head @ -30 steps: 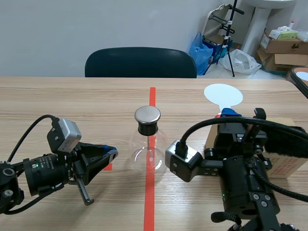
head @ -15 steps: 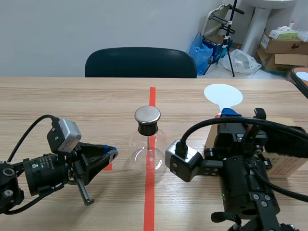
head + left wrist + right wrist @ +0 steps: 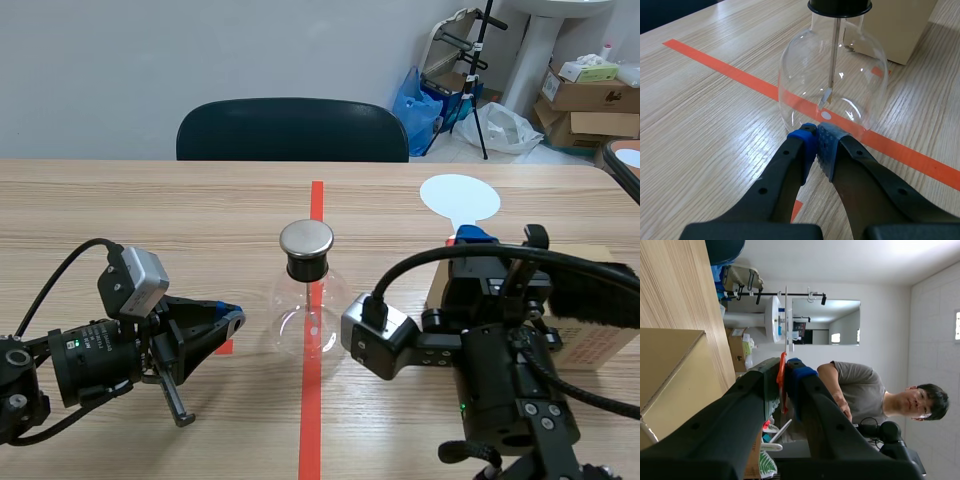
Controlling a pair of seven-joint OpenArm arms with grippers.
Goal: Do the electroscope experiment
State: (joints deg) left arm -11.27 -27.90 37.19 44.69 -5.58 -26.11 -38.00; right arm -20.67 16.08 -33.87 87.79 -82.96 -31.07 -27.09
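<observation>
The room around me looked like an office or lab storeroom: a long wooden table (image 3: 150, 210), a dark chair (image 3: 292, 128) by a plain grey wall (image 3: 200, 50), and cardboard boxes (image 3: 590, 95) and bags (image 3: 418, 100) piled in the corner.

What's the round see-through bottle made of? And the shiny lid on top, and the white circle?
The bottle looks like clear glass: the orange tape shows through it and bright glints sit on its curve. The lid seems brushed metal, grey with a soft shine. The white circle looks like matte plastic or card, flat and thin; I cannot tell which.
</observation>
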